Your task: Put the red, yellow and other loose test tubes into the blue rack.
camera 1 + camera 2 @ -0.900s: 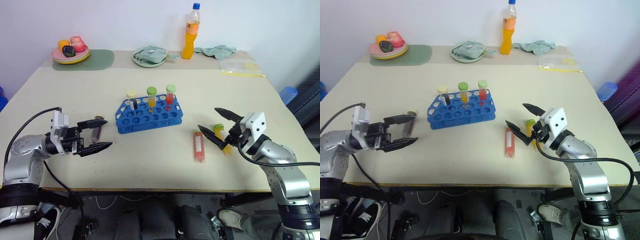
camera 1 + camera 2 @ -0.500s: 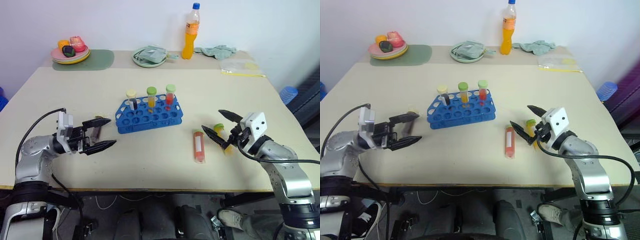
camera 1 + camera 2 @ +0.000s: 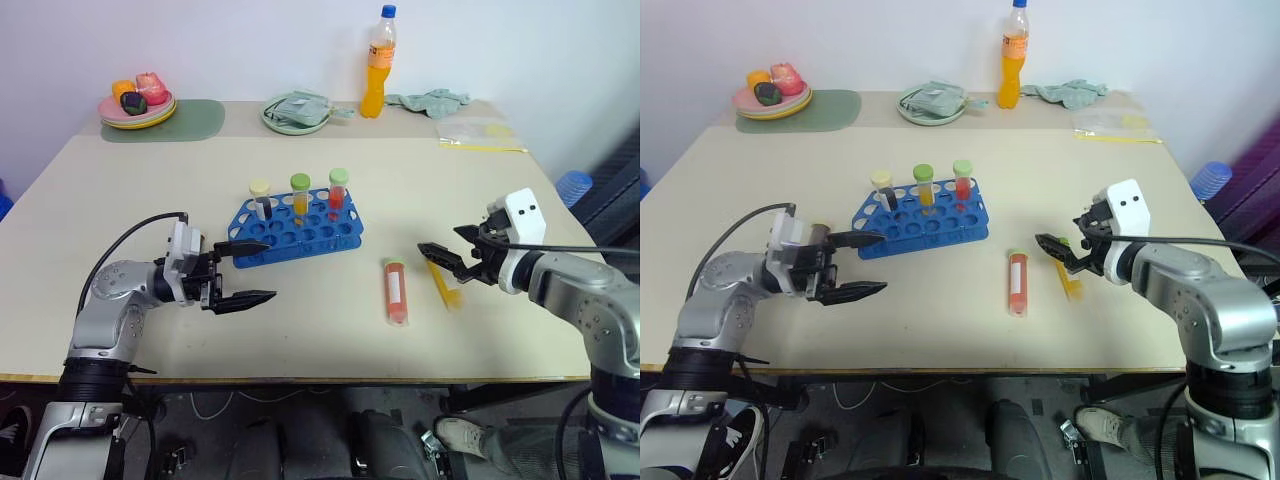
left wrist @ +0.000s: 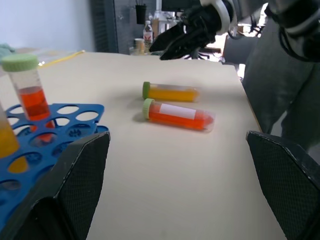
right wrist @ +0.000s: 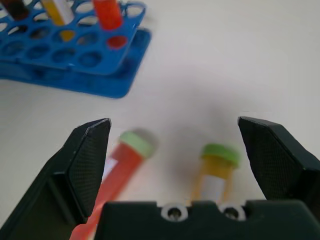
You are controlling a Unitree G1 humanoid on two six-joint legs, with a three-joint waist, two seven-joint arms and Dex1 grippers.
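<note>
Over at the lower left of the head view, the left end effector (image 3: 243,272) is hovering well above the worktop (image 3: 140,190), fingers spread wide and gripping nothing, pointing toward the middle of the frame. Just beyond its upper finger, the blue rack (image 3: 295,229) is sitting left of centre, already carrying three upright tubes along its back row: a cream-capped one with dark liquid, a green-capped yellow one and a green-capped red one.

Moving right of centre, two loose tubes are lying flat on the worktop, well clear of the rack. The red tube (image 3: 397,292) is lying lengthwise with its green cap toward the far side, a white label on its clear body. Just beside it, the yellow tube (image 3: 441,282) is lying at a slight slant, green cap also away from the near edge.

Further right, the right end effector (image 3: 447,255) is hanging over the yellow tube, fingers fully apart and empty, tilted down toward it.

By my reading, the step in hand is the pick-up of a loose tube, most likely the yellow one. The next move is calling for a descent so the fingers are straddling the tube's body, then a firm close before it is carried across and stood up in a free hole.
</note>
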